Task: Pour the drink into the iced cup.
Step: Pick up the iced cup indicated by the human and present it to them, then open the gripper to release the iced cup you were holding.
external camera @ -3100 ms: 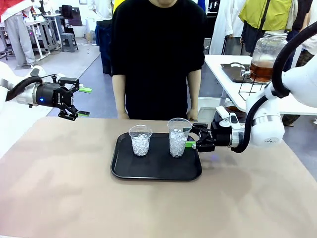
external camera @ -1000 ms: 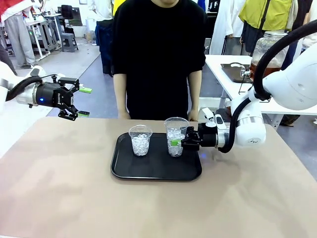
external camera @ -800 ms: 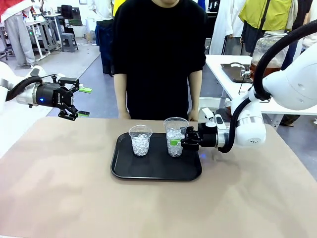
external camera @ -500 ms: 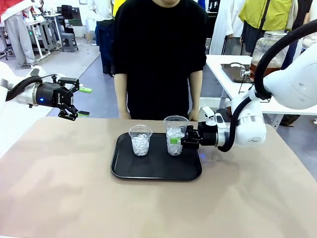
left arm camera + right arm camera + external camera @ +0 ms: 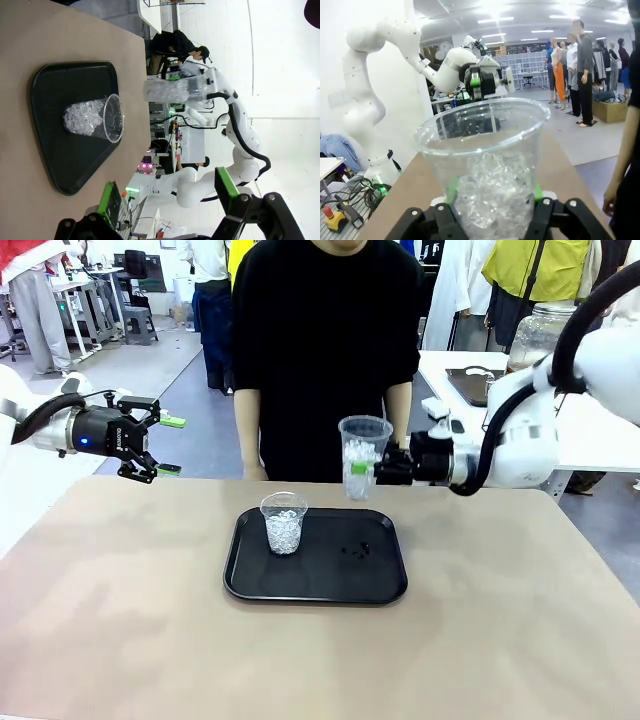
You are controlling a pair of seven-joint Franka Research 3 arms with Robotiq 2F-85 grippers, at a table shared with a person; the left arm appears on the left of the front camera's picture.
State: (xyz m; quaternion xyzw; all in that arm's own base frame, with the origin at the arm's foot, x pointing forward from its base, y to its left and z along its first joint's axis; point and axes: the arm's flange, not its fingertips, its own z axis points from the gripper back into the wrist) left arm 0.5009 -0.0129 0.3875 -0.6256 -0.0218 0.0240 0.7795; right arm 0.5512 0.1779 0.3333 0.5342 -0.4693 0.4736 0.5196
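In the front view, the iced cup (image 5: 364,445) is gripped by its side in the right gripper (image 5: 361,468) and held in the air above the far right edge of the black tray (image 5: 320,585). A second cup of ice (image 5: 284,523) stands on that tray. The left gripper (image 5: 170,445) is held spread wide, empty, at the table's left.

In the left wrist view, its fingers (image 5: 110,202) are seen well apart.

In the right wrist view, the cup is pinched between the green pads (image 5: 536,192).

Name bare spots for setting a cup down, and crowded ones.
Free: the tray right of the standing cup; the table around the tray. Crowded: near the tray's far right corner, where the right jaws hold the raised cup.
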